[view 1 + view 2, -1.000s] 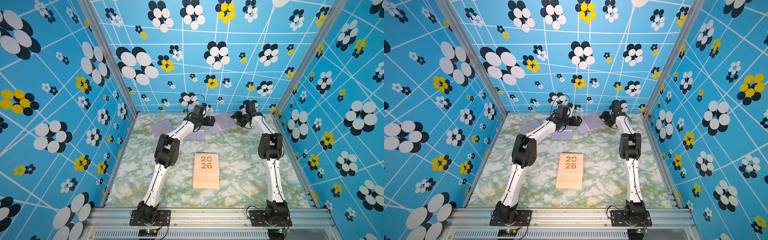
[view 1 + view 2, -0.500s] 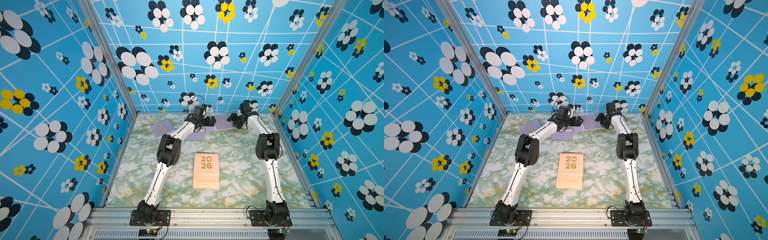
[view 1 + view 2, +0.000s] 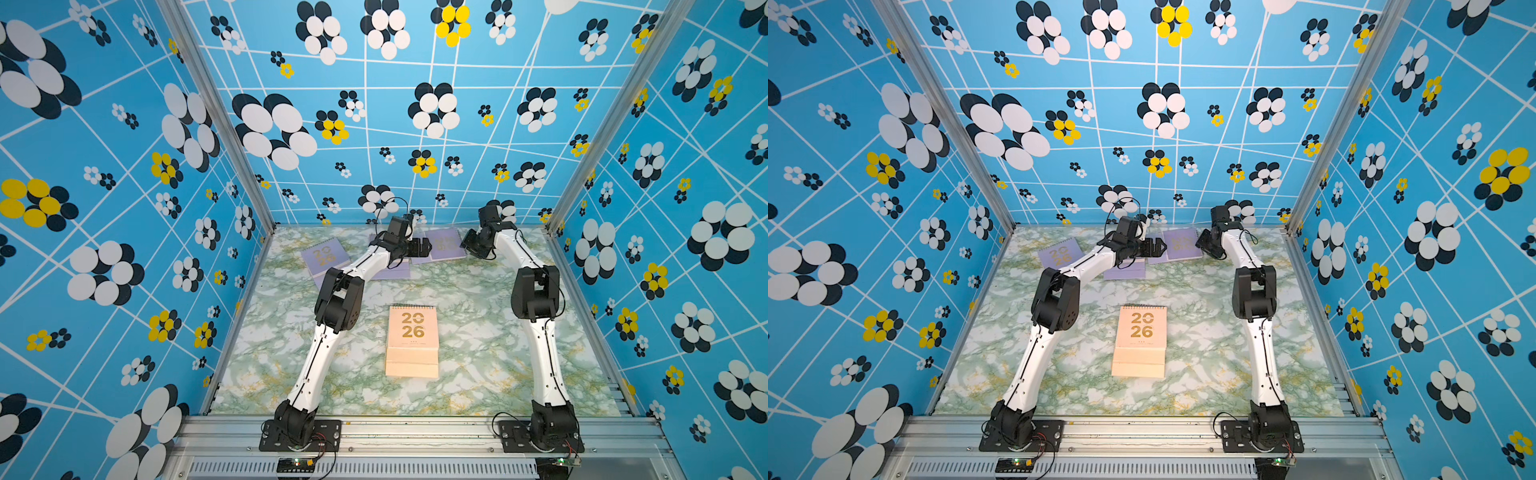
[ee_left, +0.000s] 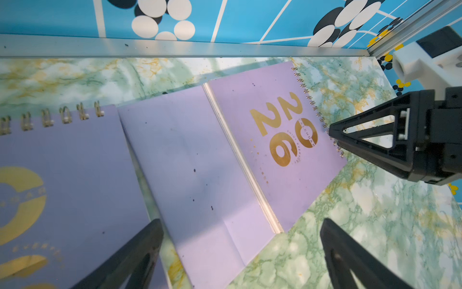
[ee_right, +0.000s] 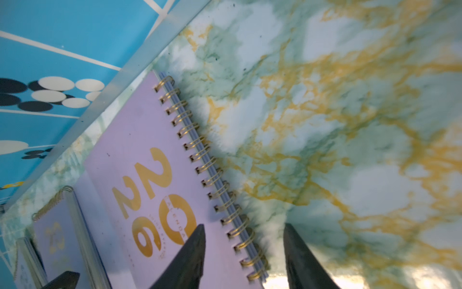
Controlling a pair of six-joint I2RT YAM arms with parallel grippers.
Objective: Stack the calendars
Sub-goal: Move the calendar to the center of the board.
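Marbled green-and-gold tabletop [image 3: 478,374] inside blue flower-print walls. Landmark: peach stack [image 3: 412,340], lying flat mid-table between the two arm bases; how many calendars it held could not be told.

- Three lilac calendars lay beyond the peach stack, close to the back wall and well apart from it. These probably remained to be brought over.
- Lilac calendar nearest the right arm [image 3: 444,245] lay flat, cover up, flap folded out, its spiral edge turned toward the right gripper [image 5: 243,225].
- That pincer stood partly apart, one finger over the cover and one over bare table, with the spiral between them. No clamp was seen. Judged: the wire edge offers a raised lip on an otherwise flat item.
- Right arm reached far past the peach stack, elbow high, wrist dipped low to the table.
- Left gripper [image 4: 241,222] was spread wide and held nothing, poised above the same calendar's flap corner. Judged: ready to steady or lift the opposite end.
- Left arm stretched diagonally beyond the peach stack, crossing over the middle lilac calendar [image 4: 62,175]; the third lilac calendar [image 3: 325,257] lay untouched.
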